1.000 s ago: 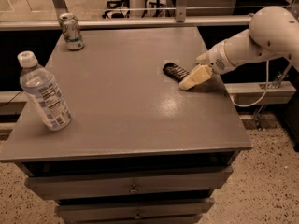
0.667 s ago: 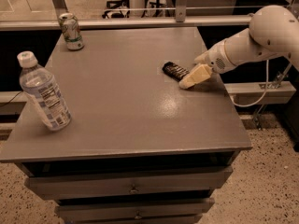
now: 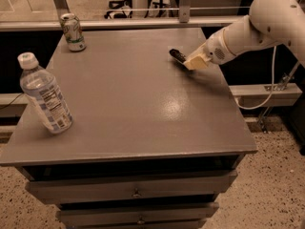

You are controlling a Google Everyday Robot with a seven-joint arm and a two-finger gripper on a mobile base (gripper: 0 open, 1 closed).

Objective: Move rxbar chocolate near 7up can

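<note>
The rxbar chocolate (image 3: 177, 55) is a small black bar at the right side of the grey table (image 3: 128, 104). One end of it sticks out to the left of my gripper (image 3: 190, 61), whose pale fingers are shut on its other end. The bar seems to be held just above the tabletop. The 7up can (image 3: 73, 31) stands upright at the table's far left corner, well apart from the bar. My white arm (image 3: 257, 25) reaches in from the right.
A clear plastic water bottle (image 3: 45, 97) with a white cap stands leaning near the table's left front. Drawers (image 3: 136, 190) run below the tabletop. A rail (image 3: 143, 23) and chair legs lie beyond the far edge.
My gripper and the black bar have moved together up and toward the table's far side, slightly left. The can and the bottle have not moved.
</note>
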